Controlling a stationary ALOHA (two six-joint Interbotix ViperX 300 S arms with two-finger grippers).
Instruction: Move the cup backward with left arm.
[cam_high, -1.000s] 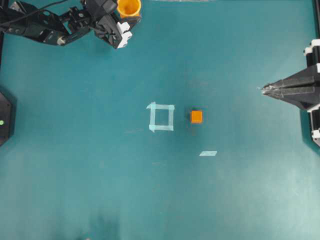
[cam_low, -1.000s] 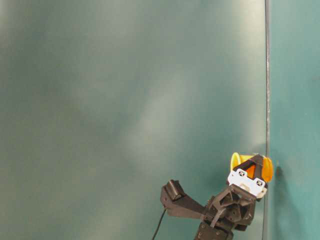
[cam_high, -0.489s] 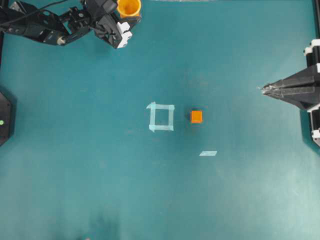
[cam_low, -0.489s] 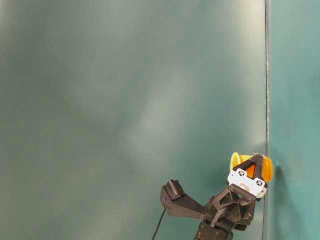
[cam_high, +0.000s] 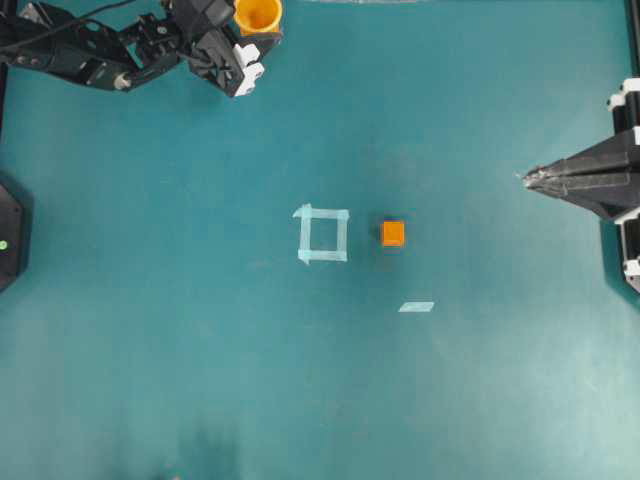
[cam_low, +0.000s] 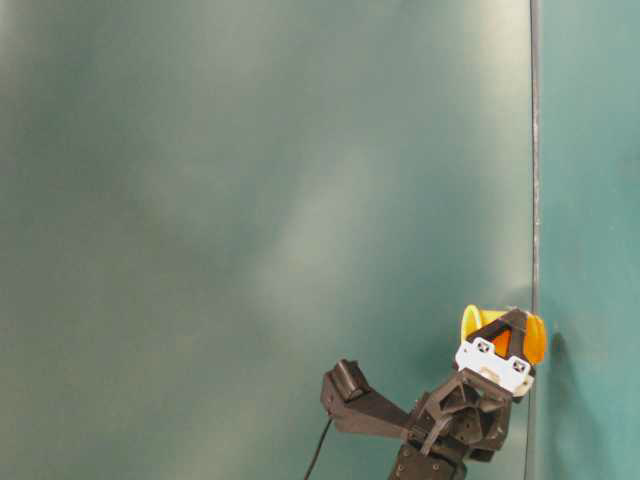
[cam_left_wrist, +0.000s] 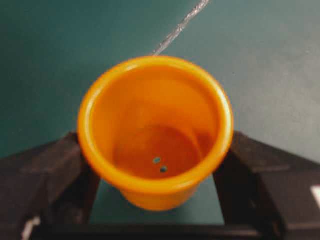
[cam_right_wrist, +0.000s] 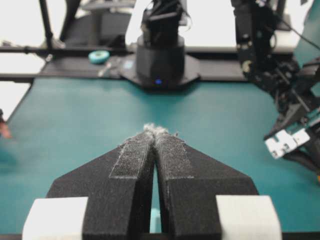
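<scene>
Cup (cam_high: 257, 15) is sitting upright at the table's (cam_high: 300, 400) far edge, and we are bracketing it with our left gripper (cam_left_wrist: 155, 220), jaws spread wide beside its walls; whether they are pressing it we cannot tell. Our right gripper (cam_high: 530, 179) is resting clenched, well apart.

Left wrist view. The orange cup stands upright between the two black fingers (cam_left_wrist: 42, 175) of the left claw (cam_left_wrist: 156, 200), which sit against its lower wall on either side. Two small holes (cam_left_wrist: 160, 165) mark its darker floor. Behind lies the teal desk (cam_left_wrist: 270, 75), crossed by a pale seam (cam_left_wrist: 181, 26).
</scene>
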